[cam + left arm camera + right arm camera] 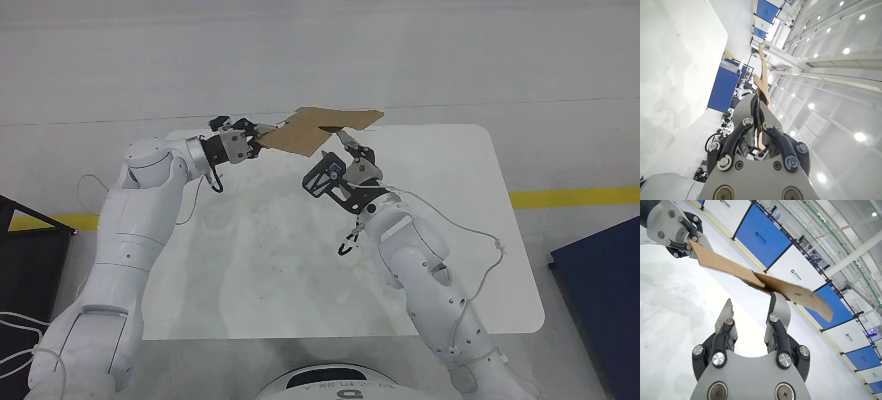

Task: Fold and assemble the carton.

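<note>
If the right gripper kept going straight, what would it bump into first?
Most likely the carton: the open right gripper points at its underside, and one fingertip seems to touch the cardboard.

White counter (450,220), rounded corners. Yellow floor stripe (575,197) either side. Dark blue panel (605,275) on floor right of counter. Blue-and-white partitions (761,236) behind. Round ceiling lights (846,50).
</note>
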